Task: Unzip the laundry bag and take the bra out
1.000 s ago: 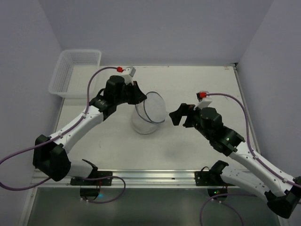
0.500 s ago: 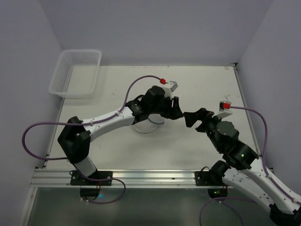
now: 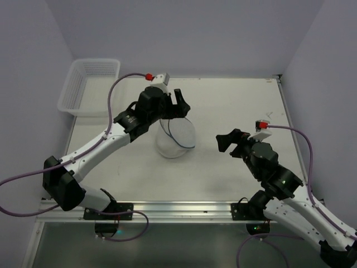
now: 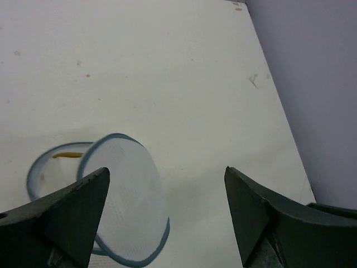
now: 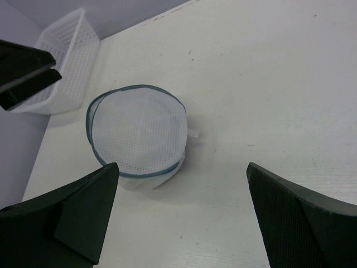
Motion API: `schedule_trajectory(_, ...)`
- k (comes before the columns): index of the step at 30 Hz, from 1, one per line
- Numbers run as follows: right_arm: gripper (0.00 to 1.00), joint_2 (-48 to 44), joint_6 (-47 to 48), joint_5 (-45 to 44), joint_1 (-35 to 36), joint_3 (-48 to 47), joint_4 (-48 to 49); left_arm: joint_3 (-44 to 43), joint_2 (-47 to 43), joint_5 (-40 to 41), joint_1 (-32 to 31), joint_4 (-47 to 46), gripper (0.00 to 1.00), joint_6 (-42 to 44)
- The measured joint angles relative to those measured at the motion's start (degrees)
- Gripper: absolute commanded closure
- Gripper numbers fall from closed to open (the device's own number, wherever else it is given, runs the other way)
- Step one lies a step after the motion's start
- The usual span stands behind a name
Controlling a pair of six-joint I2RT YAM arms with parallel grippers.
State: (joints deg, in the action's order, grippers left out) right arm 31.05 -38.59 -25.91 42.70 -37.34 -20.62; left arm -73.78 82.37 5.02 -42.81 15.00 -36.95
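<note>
The laundry bag (image 3: 177, 137) is a round white mesh pouch with a grey-blue zipper rim, lying mid-table. In the left wrist view the laundry bag (image 4: 124, 204) shows its round lid tilted up off a second rim, with a thin yellow strip (image 4: 69, 155) in the gap. The bra itself is hidden. My left gripper (image 3: 181, 105) hovers open just beyond the bag's far edge and holds nothing. My right gripper (image 3: 227, 144) stands open to the right of the bag, apart from it. From the right wrist, the bag (image 5: 139, 134) lies ahead of the wide-open right gripper (image 5: 181, 173).
A white slatted plastic basket (image 3: 89, 85) sits at the far left corner, also seen as the basket (image 5: 62, 66) from the right wrist. Walls close the table at the back and on both sides. A metal rail (image 3: 178, 209) runs along the near edge.
My left gripper opened and swung from over the bag's right side back to its far edge. The right gripper stayed open and barely shifted.
</note>
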Motion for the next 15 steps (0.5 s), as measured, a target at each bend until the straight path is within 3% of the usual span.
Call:
schedule_trajectory(4, 0.01, 1.53, 0.26, 0.57, 0.0, -0.04, 0.07, 0.57, -0.98, 1.16, 4.31, 2.49, 0.13, 0.0)
schedule_trajectory(15, 0.01, 3.85, 0.24, 3.17, 0.0, -0.04, 0.44, 2.45, 6.47, 0.04, 4.5, 8.02, 0.16, -0.39)
